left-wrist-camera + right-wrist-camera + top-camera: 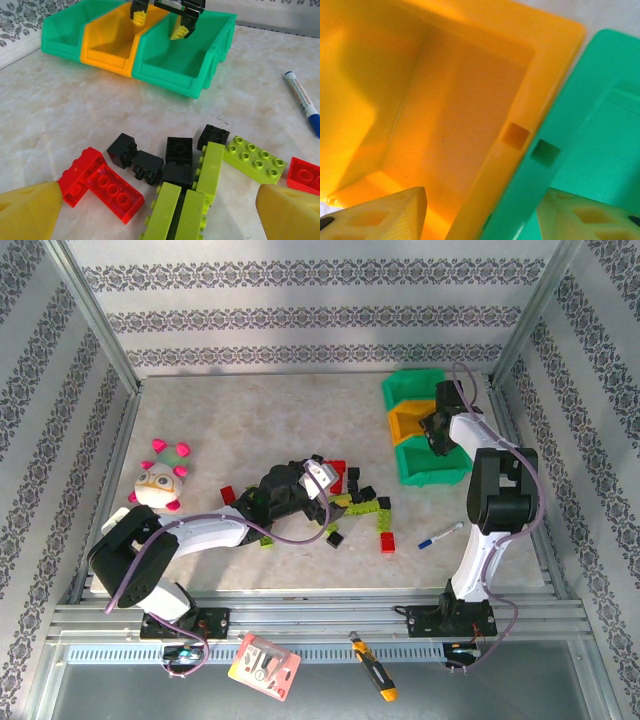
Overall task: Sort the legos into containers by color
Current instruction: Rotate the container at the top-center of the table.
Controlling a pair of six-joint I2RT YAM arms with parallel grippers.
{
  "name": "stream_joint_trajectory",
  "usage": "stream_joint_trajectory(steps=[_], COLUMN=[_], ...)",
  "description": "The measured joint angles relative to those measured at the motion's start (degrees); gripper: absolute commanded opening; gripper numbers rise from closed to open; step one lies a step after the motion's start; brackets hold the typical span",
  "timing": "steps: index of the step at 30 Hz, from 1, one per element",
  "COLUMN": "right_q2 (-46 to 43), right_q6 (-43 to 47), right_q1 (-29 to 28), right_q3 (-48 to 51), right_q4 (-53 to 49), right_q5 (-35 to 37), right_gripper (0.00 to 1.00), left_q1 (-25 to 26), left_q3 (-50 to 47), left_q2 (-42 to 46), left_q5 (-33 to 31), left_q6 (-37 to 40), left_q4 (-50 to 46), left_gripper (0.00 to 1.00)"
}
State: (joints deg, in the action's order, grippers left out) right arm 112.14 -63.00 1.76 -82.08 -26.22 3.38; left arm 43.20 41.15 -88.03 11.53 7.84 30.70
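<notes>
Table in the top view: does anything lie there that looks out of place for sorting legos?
Yes, two things are not bricks: a plush toy with pink knobs at the left, well apart from the legos, and a blue-and-white pen lying to the right of them. Nothing looks spilled or broken.

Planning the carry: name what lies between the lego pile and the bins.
Bare tabletop alone separates the legos from the bins, per the left wrist view.

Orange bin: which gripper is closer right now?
Right. The right gripper is partly open and closing, straddling the wall between the orange bin and the adjacent green bin. The left gripper is open over the lego pile mid-table, well short of the bins.
</notes>
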Motion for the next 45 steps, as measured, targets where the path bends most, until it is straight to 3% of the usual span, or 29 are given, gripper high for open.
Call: stream_joint_trajectory(steps=[8, 20, 34, 45], right_q2=[0.72, 6.45, 19.08, 26.88], right_q6=[0.92, 11.47, 29.44, 35.39], right_q1=[-0.15, -4.9, -15.02, -20.79], right_q3=[-1.55, -10.25, -30.69, -43.87], right_q4=[-1.25, -3.17, -10.29, -14.49], right_q5=[-1.99, -4.48, -5.38, -5.42], right_gripper=[0.38, 0.28, 0.24, 0.23], left_q1=[0.0, 0.24, 0.24, 0.24], left_q3=[-0.98, -6.51, -12.66, -15.91], left_q2=[1.77, 8.22, 19.12, 20.81], left_q5=[-3.04, -6.05, -9.49, -11.56], left_q6=[-0.09, 0.48, -1.29, -3.63], left_q4=[0.15, -0.07, -3.74, -4.2], left_gripper=[0.99, 0.99, 0.99, 0.99])
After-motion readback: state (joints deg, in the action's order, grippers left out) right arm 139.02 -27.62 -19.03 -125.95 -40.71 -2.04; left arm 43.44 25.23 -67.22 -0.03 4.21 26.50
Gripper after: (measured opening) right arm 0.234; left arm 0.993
